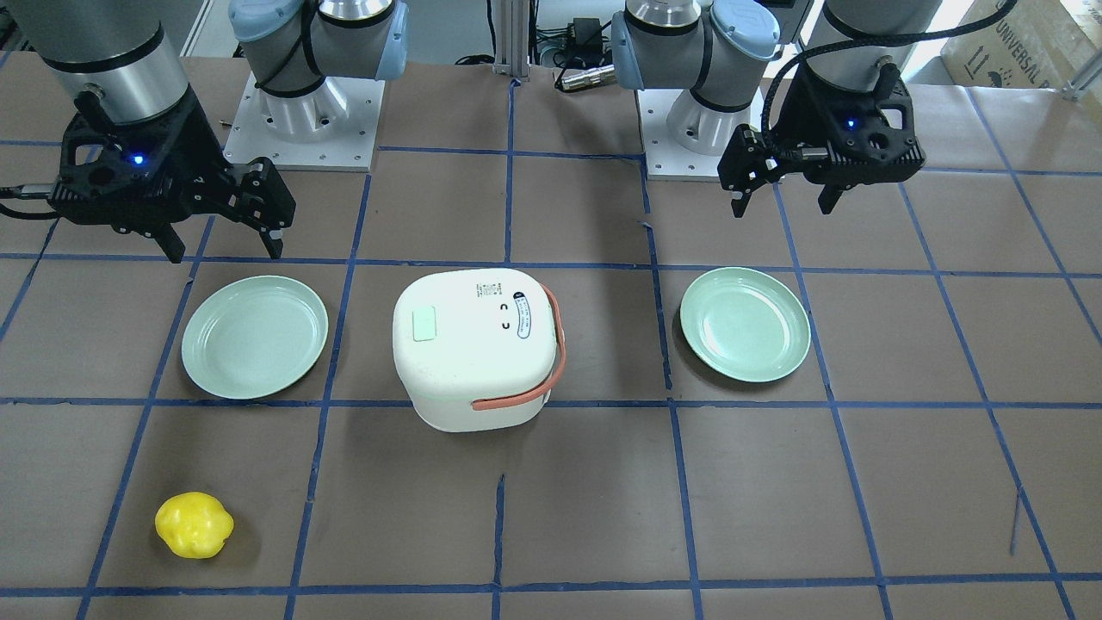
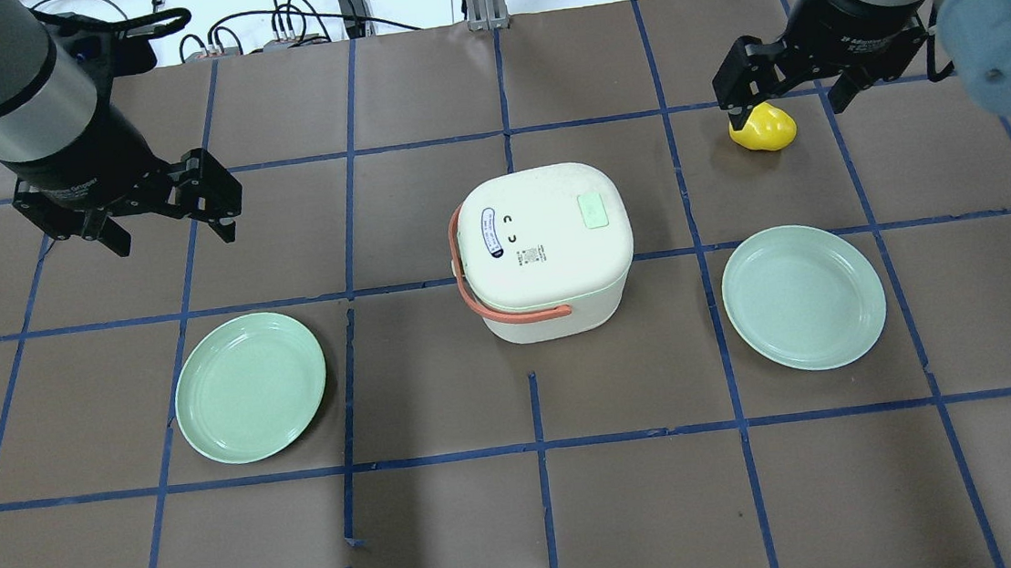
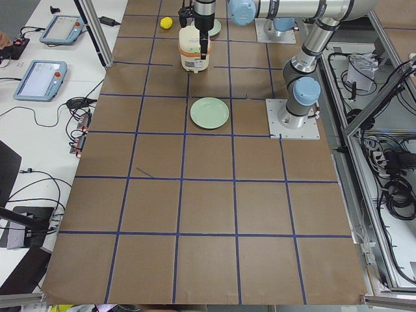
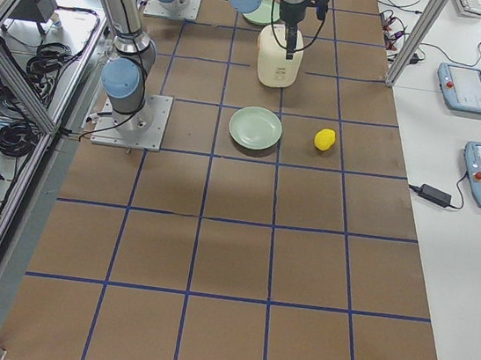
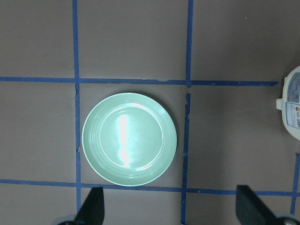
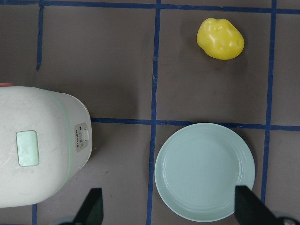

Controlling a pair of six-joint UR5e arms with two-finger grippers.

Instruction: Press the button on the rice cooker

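The white rice cooker (image 1: 482, 349) with a coral handle stands at the table's middle. A pale green button (image 1: 425, 326) sits on its lid and also shows in the overhead view (image 2: 592, 211) and the right wrist view (image 6: 27, 148). My left gripper (image 2: 174, 240) is open and empty, held high to the cooker's left above the table. My right gripper (image 2: 788, 108) is open and empty, held high to the cooker's right. In the front view the left gripper (image 1: 783, 209) and the right gripper (image 1: 225, 252) both stay well apart from the cooker.
A green plate (image 2: 250, 386) lies on the cooker's left side and another green plate (image 2: 803, 296) on its right. A yellow toy fruit (image 1: 194, 525) lies on the far right, toward the operators' side. Brown paper with blue tape lines covers the table.
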